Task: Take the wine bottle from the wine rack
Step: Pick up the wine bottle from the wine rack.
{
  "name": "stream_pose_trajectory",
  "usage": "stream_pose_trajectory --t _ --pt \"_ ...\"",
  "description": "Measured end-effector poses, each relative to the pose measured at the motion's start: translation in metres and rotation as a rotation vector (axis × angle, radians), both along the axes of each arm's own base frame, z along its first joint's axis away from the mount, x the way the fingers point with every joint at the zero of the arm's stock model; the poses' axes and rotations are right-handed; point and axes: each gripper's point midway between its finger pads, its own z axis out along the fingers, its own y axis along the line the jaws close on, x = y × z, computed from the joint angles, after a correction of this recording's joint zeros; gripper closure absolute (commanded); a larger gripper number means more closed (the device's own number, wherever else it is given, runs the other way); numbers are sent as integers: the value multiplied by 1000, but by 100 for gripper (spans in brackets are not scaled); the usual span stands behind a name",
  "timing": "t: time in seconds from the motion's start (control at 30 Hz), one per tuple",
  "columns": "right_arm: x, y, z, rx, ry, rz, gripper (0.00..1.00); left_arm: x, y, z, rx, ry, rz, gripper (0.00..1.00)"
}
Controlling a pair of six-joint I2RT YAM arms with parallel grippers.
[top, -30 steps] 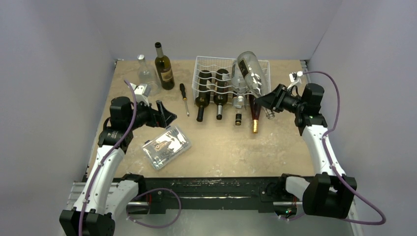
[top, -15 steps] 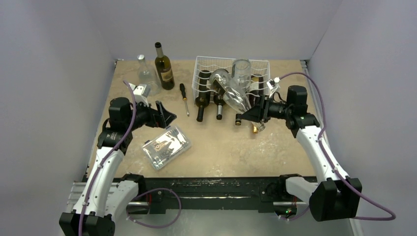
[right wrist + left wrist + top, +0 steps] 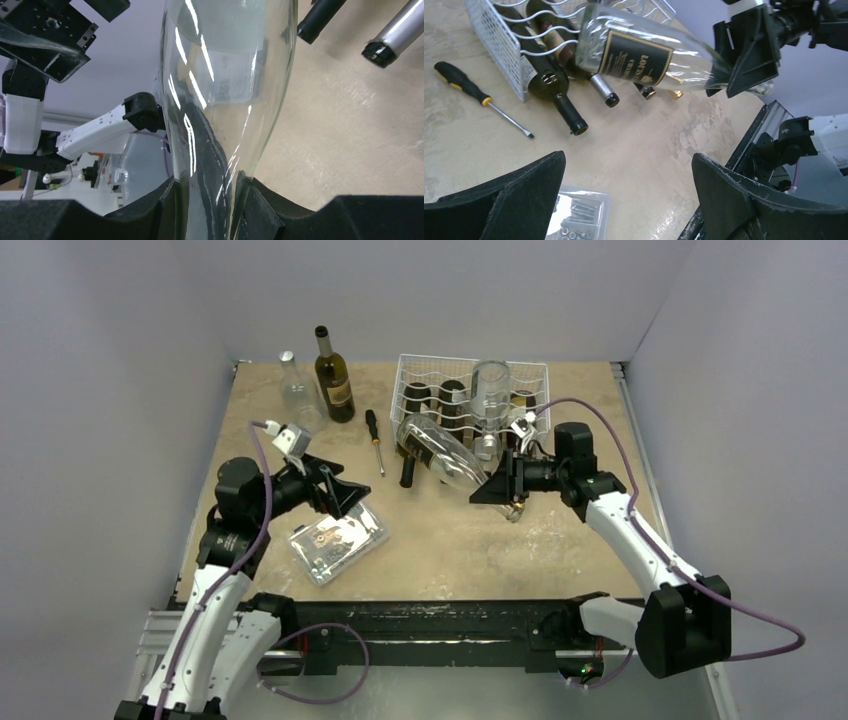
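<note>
Sideways, clear wine bottle [image 3: 440,452], neck pinched in right end effector [image 3: 488,487]

The screwdriver [image 3: 374,440] lies just left of the wine rack [image 3: 400,390], parts box [image 3: 338,538] nearer.

The table [image 3: 450,540] has a beige, stone-like top. At its far edge, a little right of the middle, sits a white wire wine rack [image 3: 420,368]. Just left of the rack lies a screwdriver [image 3: 373,435]. Near the far left corner a dark bottle [image 3: 333,380] and a clear bottle [image 3: 296,390] stand close together. Toward the near left corner lies a clear plastic box [image 3: 338,538] of small parts.
</note>
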Motion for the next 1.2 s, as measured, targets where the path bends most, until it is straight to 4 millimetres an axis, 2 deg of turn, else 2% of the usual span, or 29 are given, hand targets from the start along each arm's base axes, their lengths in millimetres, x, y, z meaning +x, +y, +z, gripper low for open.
stream_pose_trajectory --t 0.13,0.37,0.53,0.63,0.77,0.93,1.07,1.2 --pt "-8 9 -16 -21 43 35 100 -16 -12 3 -4 -98 -70 3" --pt "-19 15 -34 -74 23 105 100 -52 -36 0 59 -383 -230 3" --pt "-31 14 -65 -163 41 174 100 -66 -58 -6 168 -550 -342 2" --pt "-39 9 -85 -230 56 211 100 -71 -72 -21 262 -608 -404 2" --pt "-48 1 -96 -288 42 248 100 -74 -92 -51 423 -645 -505 1" --pt "-46 -3 -100 -320 -8 258 100 -70 -118 -81 601 -685 -600 1" --pt "-44 -5 -99 -332 -48 259 100 -63 -133 -98 674 -709 -619 1" --pt "-45 -5 -100 -338 -62 272 100 -54 -142 -105 715 -734 -614 1"
